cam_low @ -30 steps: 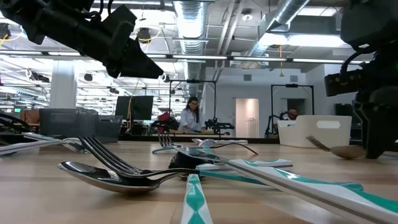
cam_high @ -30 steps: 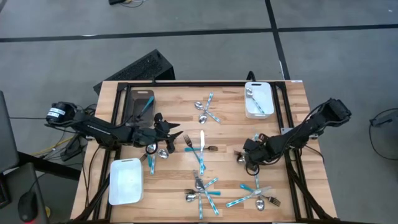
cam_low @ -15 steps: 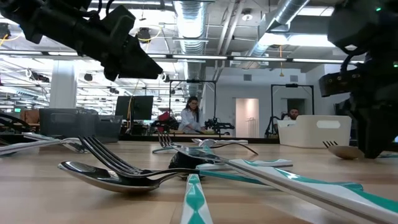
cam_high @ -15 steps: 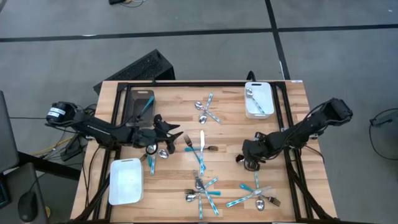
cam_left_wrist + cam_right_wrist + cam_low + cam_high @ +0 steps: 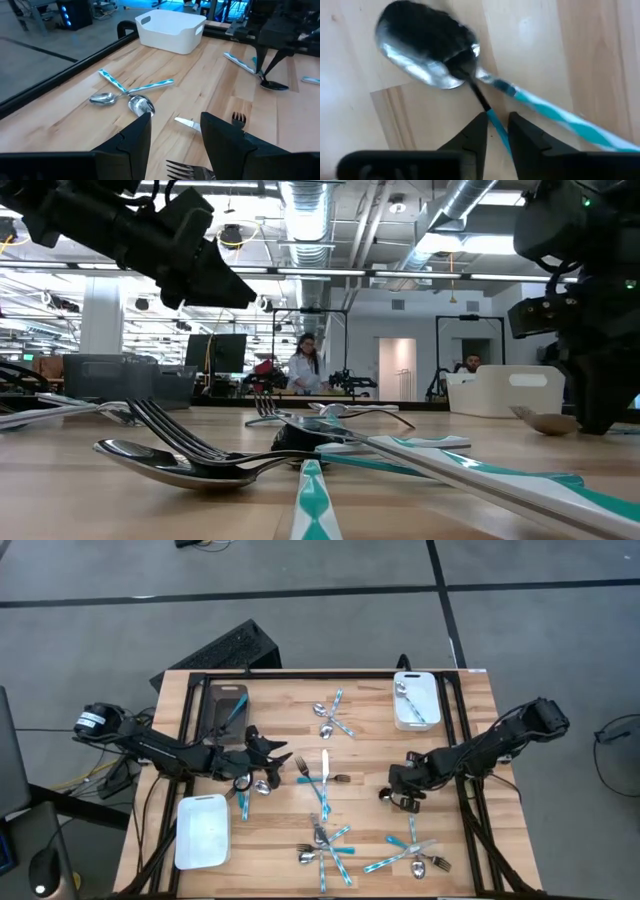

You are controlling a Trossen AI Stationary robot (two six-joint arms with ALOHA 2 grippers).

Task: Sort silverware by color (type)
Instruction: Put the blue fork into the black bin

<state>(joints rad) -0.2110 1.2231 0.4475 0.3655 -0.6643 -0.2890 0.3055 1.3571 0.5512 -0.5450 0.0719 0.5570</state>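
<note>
Two end effectors: the right one low over the wooden desk [image 5: 365, 755], the left one higher above it, well apart from each other.
Right end effector [image 5: 496, 131]: fingers nearly together around the thin handle of a teal-handled spoon [image 5: 427, 50], just behind its bowl; whether they already pinch it I cannot tell.
Spoon: flat on the desk, bowl just ahead of the fingertips, plain teal handle running back between the fingers.
Left end effector [image 5: 175, 131]: fingers spread apart, gripping nothing.
Ahead of the left end effector: two crossed spoons [image 5: 125, 97], and beyond them a white tray [image 5: 170, 31].
Beside the left end effector: a dark grey tray [image 5: 227, 705] and another white tray [image 5: 203, 830].
Silverware [image 5: 325, 840]: scattered in small crossed heaps between and near both end effectors; one heap [image 5: 413, 855] lies just beside the right one.
Room behind: a person [image 5: 303, 367] stands far off.
</note>
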